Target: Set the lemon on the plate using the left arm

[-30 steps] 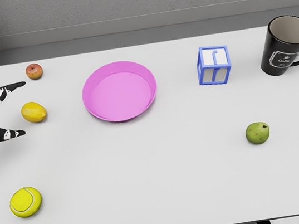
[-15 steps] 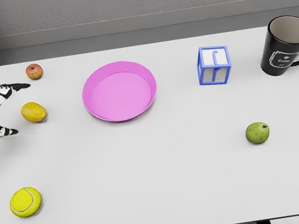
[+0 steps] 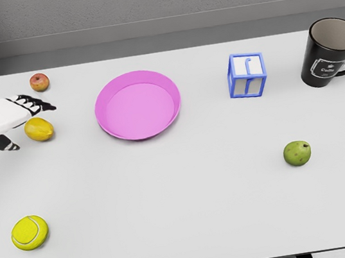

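- The counter (image 3: 193, 223) is wide and white, and the pink plate (image 3: 138, 105) is the one landmark worth steering by; it sits empty, toward the back and left of the middle.
- Far right of the plate stands a black mug (image 3: 330, 52), with a blue cube frame (image 3: 247, 75) between the two. They are well clear of this job.
- The left hand (image 3: 8, 118) reaches in from the left edge, well left of the plate. Its fingers are spread over the lemon's top and the thumb hangs low on the near side, so nothing is gripped yet.
- The lemon (image 3: 39, 129) lies on the counter just left of the plate, partly under those fingers.
- I'd say the grasp needs fingers and thumb closing squarely on opposite sides, since a round fruit rolls away easily.
- A small red apple (image 3: 39, 81) sits just beyond the fingertips, so keep clear of it.
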